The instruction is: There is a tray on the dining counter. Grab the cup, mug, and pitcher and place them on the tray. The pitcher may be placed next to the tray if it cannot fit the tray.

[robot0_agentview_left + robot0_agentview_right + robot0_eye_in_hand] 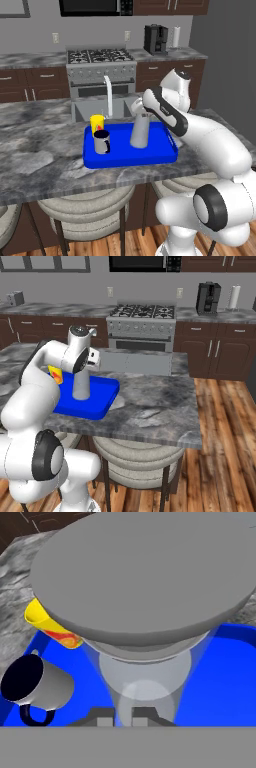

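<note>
The bright blue tray [150,155] [100,401] [225,677] lies on the grey marbled dining counter [40,150] [150,401]. On its right half the tall translucent grey pitcher [140,132] [81,387] [145,577] stands upright. My gripper [143,112] [122,718] comes down onto its top and is shut on its rim. The yellow cup [97,122] [56,375] [45,624] with a red mark stands at the tray's back left. Just in front of it is the silver-grey mug [102,142] [42,687], its handle toward the tray's front.
A sink with a white faucet [107,95] sits in the counter right behind the tray. Round stools [85,210] [140,456] stand under the counter's near edge. A stove [100,65] and a coffee machine [156,39] line the back wall.
</note>
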### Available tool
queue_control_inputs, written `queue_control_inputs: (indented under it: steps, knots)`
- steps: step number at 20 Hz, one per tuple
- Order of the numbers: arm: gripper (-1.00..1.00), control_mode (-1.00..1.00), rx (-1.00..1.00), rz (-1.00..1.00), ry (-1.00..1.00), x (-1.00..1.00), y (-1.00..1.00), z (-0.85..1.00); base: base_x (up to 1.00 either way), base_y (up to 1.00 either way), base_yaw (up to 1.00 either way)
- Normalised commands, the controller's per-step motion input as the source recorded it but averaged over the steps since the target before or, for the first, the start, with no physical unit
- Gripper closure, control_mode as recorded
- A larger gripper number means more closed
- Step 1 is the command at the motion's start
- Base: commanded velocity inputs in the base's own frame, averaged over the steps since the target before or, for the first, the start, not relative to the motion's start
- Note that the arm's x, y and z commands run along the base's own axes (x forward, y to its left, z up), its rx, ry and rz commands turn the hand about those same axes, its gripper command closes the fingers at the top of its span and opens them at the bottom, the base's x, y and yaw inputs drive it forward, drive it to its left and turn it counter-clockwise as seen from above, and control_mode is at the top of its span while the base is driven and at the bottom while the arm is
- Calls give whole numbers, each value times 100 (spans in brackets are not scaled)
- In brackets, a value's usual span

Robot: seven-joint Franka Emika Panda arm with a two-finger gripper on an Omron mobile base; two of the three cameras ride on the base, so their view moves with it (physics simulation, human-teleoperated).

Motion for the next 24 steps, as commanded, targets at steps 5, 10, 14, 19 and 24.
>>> queue_control_inputs:
  steps: [5, 10, 14, 19, 24]
  knots:
    - [100, -100, 0, 0, -2, 0, 0, -33, 0, 0, 0]
    - [100, -100, 0, 0, 0, 0, 1, -3, 0, 0, 0]
    - [100, -100, 0, 0, 0, 0, 0, 0, 0, 0, 0]
    - [100, -100, 0, 0, 0, 0, 0, 0, 0, 0, 0]
    - [-100, -100, 0, 0, 0, 0, 0, 0, 0, 0, 0]
